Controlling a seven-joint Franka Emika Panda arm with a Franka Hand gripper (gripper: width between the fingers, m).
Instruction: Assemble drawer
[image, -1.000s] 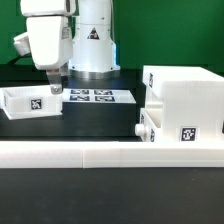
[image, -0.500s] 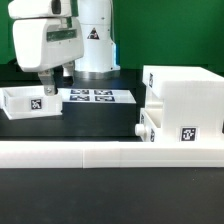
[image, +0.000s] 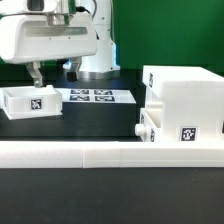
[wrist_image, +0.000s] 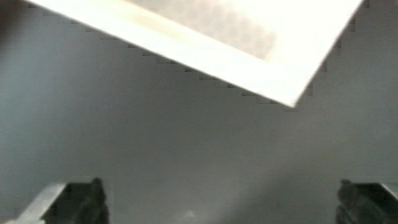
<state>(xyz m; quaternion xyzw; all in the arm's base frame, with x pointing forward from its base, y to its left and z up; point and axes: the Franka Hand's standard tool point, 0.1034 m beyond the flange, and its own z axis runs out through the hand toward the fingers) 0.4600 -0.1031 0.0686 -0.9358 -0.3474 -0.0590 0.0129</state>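
One box shell (image: 185, 95), two trays (image: 25, 100) (image: 153, 124), one rail (image: 110, 153), one marker board (image: 95, 97).

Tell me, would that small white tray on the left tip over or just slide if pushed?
Probably slide: the tray sits low and flat on the dark table. It looks like rigid, hollow plastic, so likely stiff and light.

A robotics laboratory is indicated. A white robot arm (image: 105, 50) is seen at twelve o'clock on a black desk (image: 110, 122). The marker board (image: 92, 97) is laid flat before its base. Printed black-and-white square tags are carried by the white plastic tray (image: 25, 103) at nine o'clock and the box shell (image: 185, 95) at three o'clock.
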